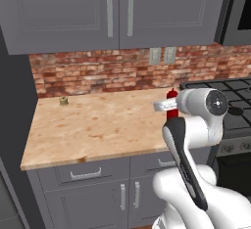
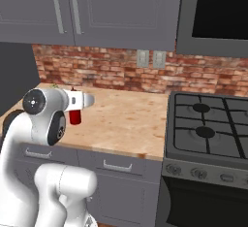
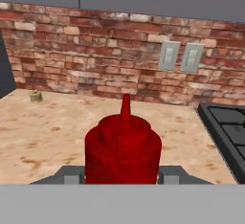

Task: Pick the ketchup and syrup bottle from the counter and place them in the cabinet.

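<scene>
Gripper (image 3: 122,177) clamped on ketchup (image 3: 123,151) mid-body, fingers (image 3: 72,176) either side, near desk (image 1: 93,125) right end by stove (image 2: 213,129). Probably light, rigid, slick plastic; hold body, not nozzle.

This is a home kitchen. A tan butcher-block surface (image 1: 98,125) runs along a red brick backsplash (image 1: 98,71) with wall switches (image 3: 179,58), dark grey wall cabinets (image 1: 73,12) with silver bar handles hang overhead, and grey drawers (image 1: 83,174) and doors sit beneath. Just beside the surface stands a black gas stove (image 2: 208,129) with grates and a row of knobs.
</scene>
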Robot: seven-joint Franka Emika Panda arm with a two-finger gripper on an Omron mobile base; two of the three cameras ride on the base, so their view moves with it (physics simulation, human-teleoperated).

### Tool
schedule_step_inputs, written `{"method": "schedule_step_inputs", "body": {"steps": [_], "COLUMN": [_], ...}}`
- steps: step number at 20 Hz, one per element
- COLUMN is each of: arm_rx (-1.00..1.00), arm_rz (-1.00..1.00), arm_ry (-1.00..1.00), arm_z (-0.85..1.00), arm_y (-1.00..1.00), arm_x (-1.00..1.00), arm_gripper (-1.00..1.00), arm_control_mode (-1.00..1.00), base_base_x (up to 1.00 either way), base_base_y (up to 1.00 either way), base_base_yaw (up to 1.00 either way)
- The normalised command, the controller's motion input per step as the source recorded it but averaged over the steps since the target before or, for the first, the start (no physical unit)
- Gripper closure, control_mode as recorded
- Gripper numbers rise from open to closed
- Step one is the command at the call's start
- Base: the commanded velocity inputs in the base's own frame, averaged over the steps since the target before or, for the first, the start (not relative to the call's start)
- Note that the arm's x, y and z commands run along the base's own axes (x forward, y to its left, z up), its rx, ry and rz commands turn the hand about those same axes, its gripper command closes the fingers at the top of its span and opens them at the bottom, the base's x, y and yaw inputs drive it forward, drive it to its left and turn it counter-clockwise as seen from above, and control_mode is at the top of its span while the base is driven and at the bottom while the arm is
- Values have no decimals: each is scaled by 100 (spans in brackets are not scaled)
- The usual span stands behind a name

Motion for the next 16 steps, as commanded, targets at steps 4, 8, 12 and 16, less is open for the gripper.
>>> {"method": "schedule_step_inputs", "body": {"steps": [4, 8, 12, 16], "arm_rx": [0, 0, 0, 0], "arm_rz": [0, 0, 0, 0], "arm_ry": [-6, -4, -2, 0], "arm_z": [24, 10, 1, 0], "arm_y": [0, 0, 0, 0], "arm_x": [-47, -37, -31, 0], "arm_gripper": [100, 100, 100, 100], "arm_control_mode": [-100, -100, -100, 100], "base_base_x": [0, 0, 0, -58], "base_base_y": [0, 0, 0, 0], "base_base_yaw": [0, 0, 0, 0]}}
